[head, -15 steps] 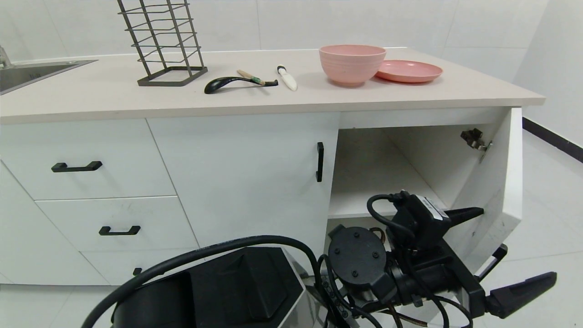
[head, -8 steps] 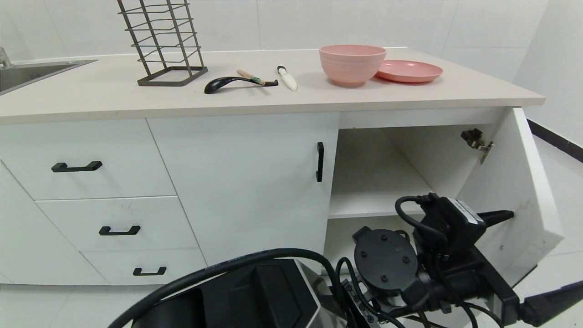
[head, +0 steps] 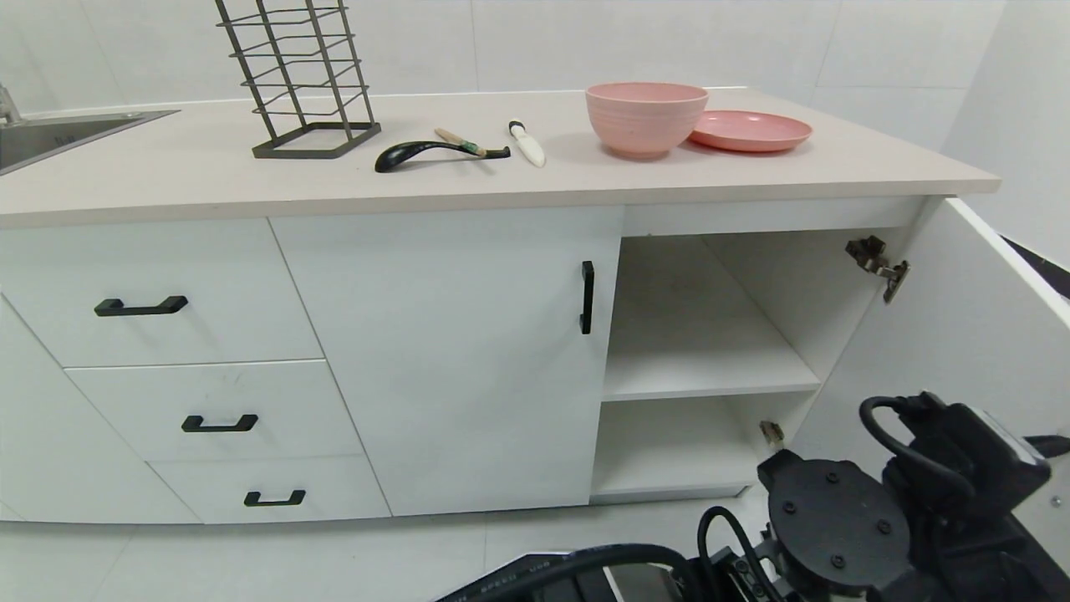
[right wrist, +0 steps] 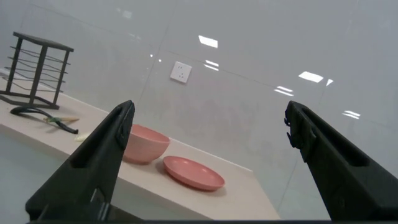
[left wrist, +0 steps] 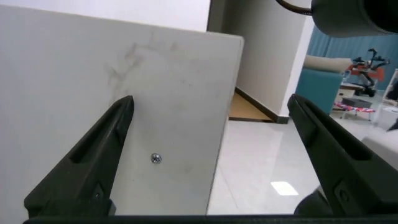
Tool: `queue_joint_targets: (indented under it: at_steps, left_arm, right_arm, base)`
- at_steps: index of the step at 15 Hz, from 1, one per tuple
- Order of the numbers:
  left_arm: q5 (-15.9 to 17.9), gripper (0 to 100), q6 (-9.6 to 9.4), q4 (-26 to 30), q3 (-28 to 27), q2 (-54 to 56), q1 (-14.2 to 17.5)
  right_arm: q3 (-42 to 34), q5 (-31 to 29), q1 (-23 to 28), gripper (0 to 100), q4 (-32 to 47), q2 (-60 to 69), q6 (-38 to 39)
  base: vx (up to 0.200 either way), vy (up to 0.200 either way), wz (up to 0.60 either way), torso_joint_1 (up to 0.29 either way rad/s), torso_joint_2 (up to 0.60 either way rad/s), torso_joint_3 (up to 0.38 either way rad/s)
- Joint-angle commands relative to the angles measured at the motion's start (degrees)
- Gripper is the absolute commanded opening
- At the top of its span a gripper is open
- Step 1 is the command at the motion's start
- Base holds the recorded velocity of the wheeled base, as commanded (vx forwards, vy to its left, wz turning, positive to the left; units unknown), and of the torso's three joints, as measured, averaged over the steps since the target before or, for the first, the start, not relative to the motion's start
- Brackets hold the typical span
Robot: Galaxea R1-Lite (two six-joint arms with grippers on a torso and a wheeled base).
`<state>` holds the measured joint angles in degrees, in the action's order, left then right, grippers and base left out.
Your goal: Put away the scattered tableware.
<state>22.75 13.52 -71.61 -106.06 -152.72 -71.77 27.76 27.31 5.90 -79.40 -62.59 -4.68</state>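
On the beige counter [head: 209,180] stand a pink bowl [head: 646,117] and a pink plate [head: 750,130] side by side. To their left lie a black spoon [head: 418,152], a wooden-handled utensil [head: 460,140] and a white utensil [head: 527,144]. My left gripper [left wrist: 211,106] is open, low at the right, and the free edge of the swung-out cabinet door [left wrist: 124,93] stands between its fingers. My right gripper [right wrist: 208,112] is open with nothing in it, in front of the counter, facing the bowl [right wrist: 144,143] and plate [right wrist: 193,173].
A black wire dish rack [head: 301,79] stands at the back left of the counter, with a sink [head: 50,138] beyond it. The right cabinet's shelf [head: 702,368] is bare, its door [head: 961,334] swung wide. Drawers and a shut door fill the left front.
The cabinet door has swung much further open to the right. My left arm has moved right along with it.
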Motion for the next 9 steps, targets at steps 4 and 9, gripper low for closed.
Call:
queue_joint_targets:
  at_steps: [4,9]
  left_arm:
    - [0.02,100,0.02,5.87,-8.53,-6.45,-4.52]
    - [-0.07,100,0.19,3.67,-8.53,-2.14,-3.82]
  right_arm:
    - [4.32,0.11,0.78,100,1.70,4.84,-0.15]
    - [4.85,0.20,0.78,100,4.16,8.36,-0.42]
  base:
    - [0.000,0.000,0.00,0.000,0.00,0.000]
    - [0.000,0.000,0.00,0.000,0.00,0.000]
